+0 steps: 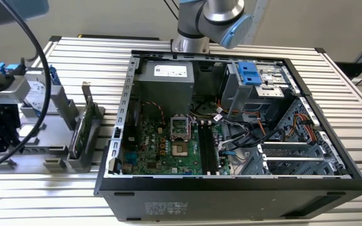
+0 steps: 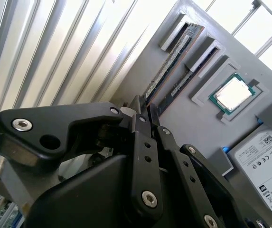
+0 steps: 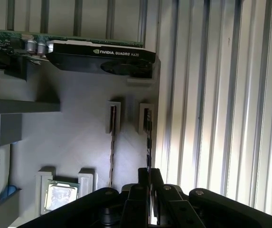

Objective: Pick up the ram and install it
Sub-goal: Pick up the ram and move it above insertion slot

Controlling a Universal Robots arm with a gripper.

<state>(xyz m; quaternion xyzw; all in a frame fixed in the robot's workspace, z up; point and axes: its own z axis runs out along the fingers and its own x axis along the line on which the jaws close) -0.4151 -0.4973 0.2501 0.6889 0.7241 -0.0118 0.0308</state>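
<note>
1. Where a grey parts holder (image 3: 79,137) lies on the slatted metal table (image 3: 221,95), the ram (image 3: 148,137) stands on edge in the slot nearest the holder's rim.
2. In the first wrist view, the gripper (image 3: 149,176) is clenched on one end of the ram, a black finger on each side.
3. A second memory stick (image 3: 112,152) stands in the neighbouring slot.
4. In the exterior view, the open computer case (image 1: 231,188) sits close beside the holder.

The ram (image 3: 148,142) is a long, thin, dark stick standing on its narrow edge. It sits straight in the outermost slot of the grey holder (image 3: 79,137), just inside the holder's rim, one end seated in a raised bracket of the holder.
</note>
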